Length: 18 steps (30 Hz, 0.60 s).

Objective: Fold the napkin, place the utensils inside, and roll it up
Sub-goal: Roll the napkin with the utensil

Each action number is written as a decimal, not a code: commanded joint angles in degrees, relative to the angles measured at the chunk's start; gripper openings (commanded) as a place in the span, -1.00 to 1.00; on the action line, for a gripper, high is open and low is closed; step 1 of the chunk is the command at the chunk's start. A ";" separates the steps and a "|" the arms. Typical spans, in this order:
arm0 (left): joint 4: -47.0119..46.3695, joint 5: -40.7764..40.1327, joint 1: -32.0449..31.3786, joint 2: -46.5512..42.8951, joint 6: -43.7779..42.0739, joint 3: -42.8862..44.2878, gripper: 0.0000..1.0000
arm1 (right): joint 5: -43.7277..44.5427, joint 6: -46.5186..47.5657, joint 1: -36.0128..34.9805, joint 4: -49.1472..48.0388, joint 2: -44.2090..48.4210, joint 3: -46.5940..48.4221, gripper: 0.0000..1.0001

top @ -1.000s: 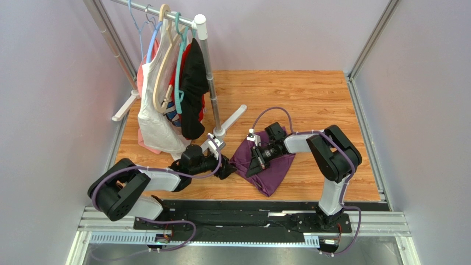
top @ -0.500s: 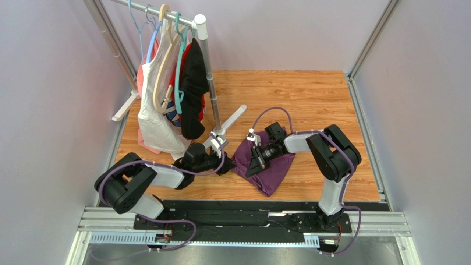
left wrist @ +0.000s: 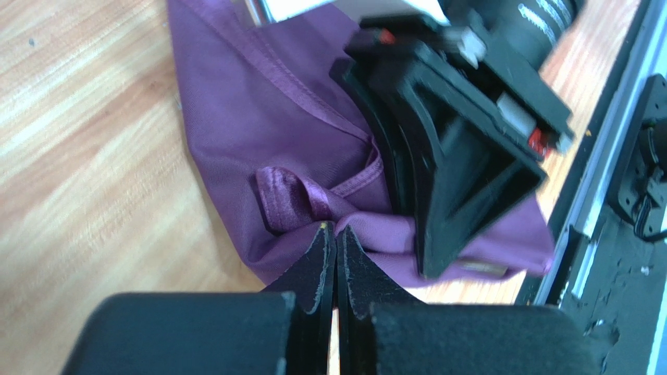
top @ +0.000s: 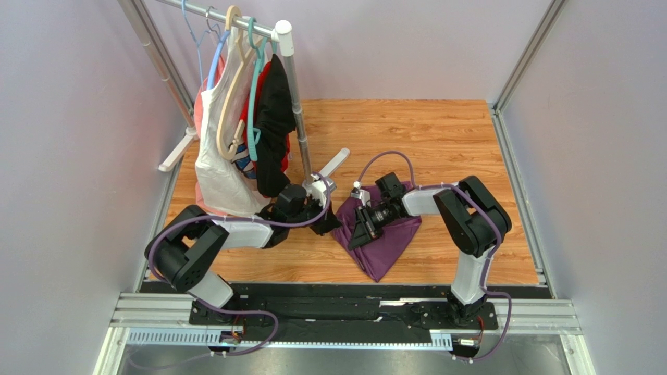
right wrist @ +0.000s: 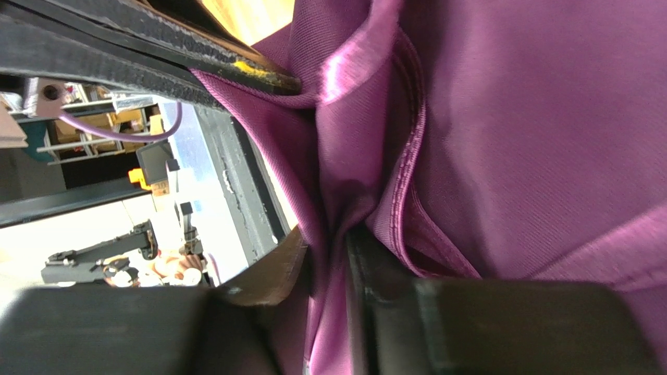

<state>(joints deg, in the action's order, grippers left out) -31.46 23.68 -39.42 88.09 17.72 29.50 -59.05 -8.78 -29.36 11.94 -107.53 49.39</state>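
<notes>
- Top external view: napkin [top: 387,246], purple, folded and lying fairly flat on the wooden table [top: 438,141], just right of frame centre, one corner pointing toward the bottom edge.
- Same view: my left gripper [top: 333,217] reaches in from the left to the napkin's left edge. My right gripper [top: 356,233] comes from the right and lies over the cloth's upper left part. The two sit just beside each other. From up here I cannot read how either pair of jaws stands.
- Same view only: clothes rack [top: 291,101] with hanging garments [top: 235,148] in the upper left, its foot near my left wrist.
- Left wrist view: my left jaws are pressed together at lower centre, tips pinching a glossy gathered fold at the napkin's edge. The black wedge of my right gripper fills the right of the frame, resting on the cloth.
- Right wrist view: purple cloth fills most of the frame. A hemmed fold runs down into the narrow gap between my right fingers [right wrist: 376,262]; whether they clamp it I cannot tell.
- Right wrist view only: at upper left, the cloth draws to a point at the tip of my left finger.
</notes>
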 commanded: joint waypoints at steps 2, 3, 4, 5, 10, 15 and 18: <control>13.00 0.40 -0.13 2.87 1.18 7.15 -1.00 | 2.35 -0.36 0.19 0.10 2.05 1.15 -0.35; 13.96 0.40 -0.13 3.74 1.70 7.76 -1.00 | 3.05 -0.54 0.19 0.36 2.58 0.89 -0.28; 15.28 0.57 -0.04 4.19 1.88 8.73 -1.00 | 3.41 -0.71 0.19 0.45 2.84 0.80 -0.24; 15.64 0.92 0.04 4.45 2.15 9.17 -1.00 | 3.76 -0.89 0.10 0.62 3.11 0.71 -0.14; 18.09 0.58 0.22 5.60 3.90 10.93 -1.00 | 6.66 -1.86 0.01 0.97 6.71 -0.25 0.14; 19.24 1.19 1.53 6.74 5.57 11.46 -1.00 | 13.33 -2.65 -0.08 3.87 12.33 -0.78 0.26; 19.86 1.37 2.41 7.70 6.01 11.90 -1.00 | 20.01 -3.61 -0.69 4.75 17.25 -2.01 0.29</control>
<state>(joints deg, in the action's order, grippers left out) -14.35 24.45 -38.24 94.48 22.28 39.79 -48.14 -11.16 -29.45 15.07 -96.90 48.42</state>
